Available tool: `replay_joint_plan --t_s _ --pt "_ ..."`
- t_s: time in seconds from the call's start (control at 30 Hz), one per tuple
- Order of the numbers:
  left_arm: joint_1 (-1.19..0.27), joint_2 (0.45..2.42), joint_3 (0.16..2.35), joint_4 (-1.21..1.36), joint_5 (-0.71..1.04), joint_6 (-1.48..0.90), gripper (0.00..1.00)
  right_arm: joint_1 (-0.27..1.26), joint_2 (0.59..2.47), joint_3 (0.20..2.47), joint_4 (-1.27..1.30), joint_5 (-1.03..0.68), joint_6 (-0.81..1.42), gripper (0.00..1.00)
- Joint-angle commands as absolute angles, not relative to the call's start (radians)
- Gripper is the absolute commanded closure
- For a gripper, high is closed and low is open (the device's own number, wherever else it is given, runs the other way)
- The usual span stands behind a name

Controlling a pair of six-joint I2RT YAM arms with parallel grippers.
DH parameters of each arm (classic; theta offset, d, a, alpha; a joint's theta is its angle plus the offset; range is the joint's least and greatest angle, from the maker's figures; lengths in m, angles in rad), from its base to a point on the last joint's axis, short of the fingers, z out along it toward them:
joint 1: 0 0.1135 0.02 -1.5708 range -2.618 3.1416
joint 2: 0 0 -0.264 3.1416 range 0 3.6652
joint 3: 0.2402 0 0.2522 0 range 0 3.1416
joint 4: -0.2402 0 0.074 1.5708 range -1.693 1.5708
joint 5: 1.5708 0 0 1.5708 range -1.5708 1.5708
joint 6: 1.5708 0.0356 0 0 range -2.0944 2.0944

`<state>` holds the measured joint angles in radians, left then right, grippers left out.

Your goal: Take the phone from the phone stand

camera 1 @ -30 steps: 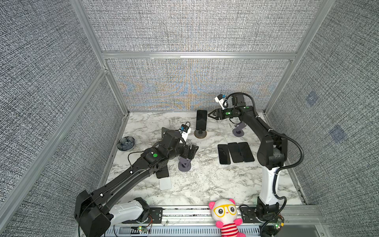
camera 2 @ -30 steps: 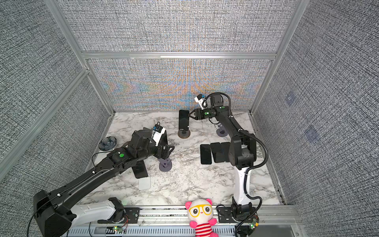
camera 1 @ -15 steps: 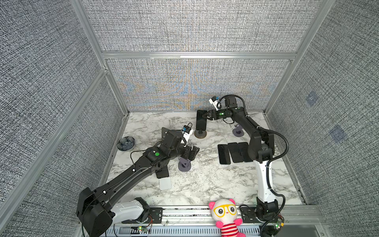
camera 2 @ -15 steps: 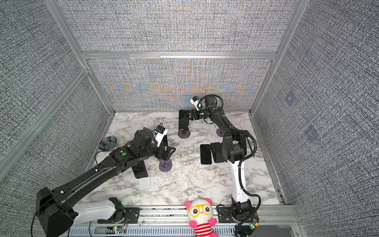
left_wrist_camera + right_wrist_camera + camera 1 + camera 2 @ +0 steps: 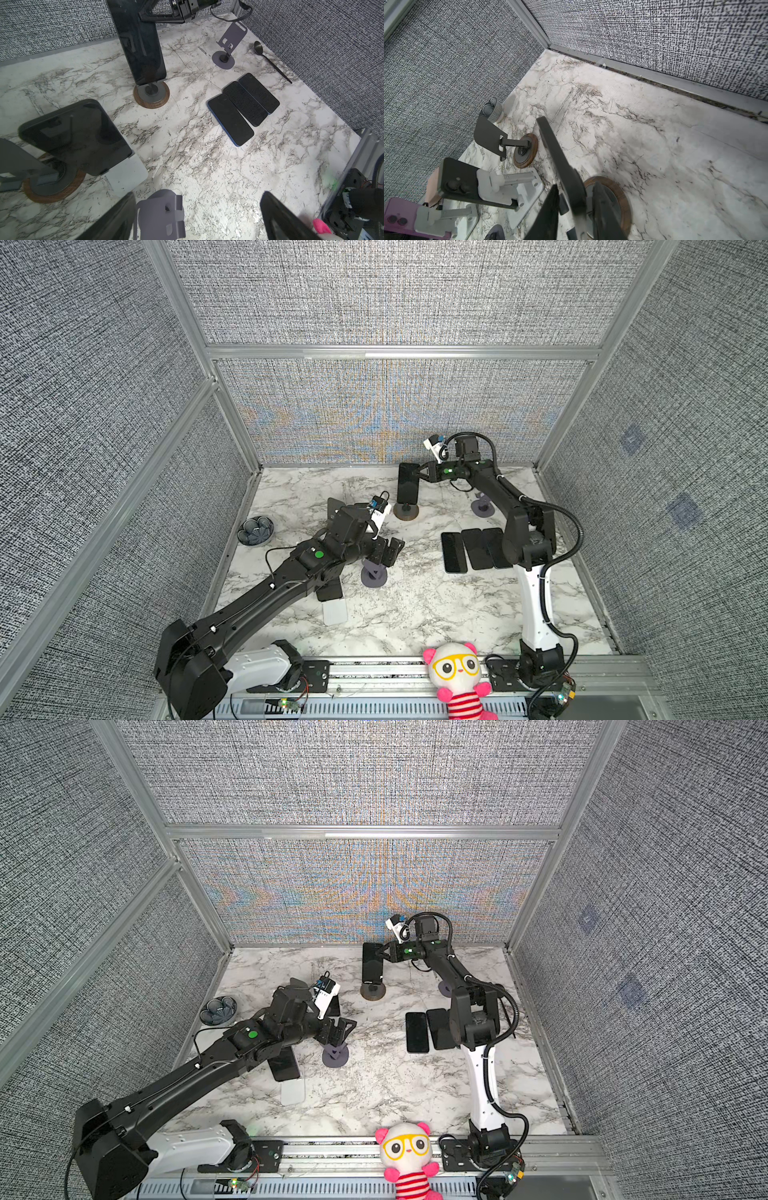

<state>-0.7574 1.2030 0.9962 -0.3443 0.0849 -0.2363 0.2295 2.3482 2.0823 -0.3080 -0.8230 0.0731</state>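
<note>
Reaching further in than a second ago, when it was hanging apart just beside the screen, my right tool is now clamping together on the phone near its top end. From my right wrist, the two fingers are sitting against either face of the phone, which is showing edge-on between them. The phone is still standing upright in the phone stand, its lower end resting in the cradle above the wood-ringed round base, toward the back of the desk.

My left tool is hanging with its jaws wide apart, gripping nothing, over a purple stand near the middle of the desk. My left arm is sitting much where it was.

Three dark phones are lying flat and side by side, touching one another, partly hidden under my right arm in both top views. A second purple stand is standing behind them, and a dark spoon is lying just beside it, near the wall. A small grey bowl is sitting by the left wall, and a plush toy is leaning at the front rail.
</note>
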Motion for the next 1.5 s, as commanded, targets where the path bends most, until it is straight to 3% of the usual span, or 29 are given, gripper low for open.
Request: replay_joint_plan --t_s 0.0,0.37,0.83,1.1,1.23,1.47 --pt "-0.758 1.206 0.994 -0.325 0.084 -0.227 0.06 0.231 2.329 2.068 -0.264 -0.837 0.086 0.86" --pt "-0.758 1.21 0.991 -0.327 0.067 -0.229 0.06 0.223 2.314 2.058 -0.249 -0.85 0.093 1.0" --pt "-0.758 1.278 1.073 -0.298 0.096 -0.215 0.06 0.165 2.01 1.767 -0.201 -0.967 0.151 1.0" --pt "-0.695 1.445 1.224 -0.251 0.316 -0.226 0.13 0.104 1.751 1.485 -0.281 -1.085 0.11 1.0" --pt "-0.634 1.526 1.273 -0.21 0.502 -0.271 0.19 0.085 1.674 1.4 -0.318 -1.134 0.106 1.0" --pt "-0.628 1.627 1.321 -0.155 0.657 -0.285 0.27 0.079 1.58 1.301 -0.314 -1.229 0.068 1.0"
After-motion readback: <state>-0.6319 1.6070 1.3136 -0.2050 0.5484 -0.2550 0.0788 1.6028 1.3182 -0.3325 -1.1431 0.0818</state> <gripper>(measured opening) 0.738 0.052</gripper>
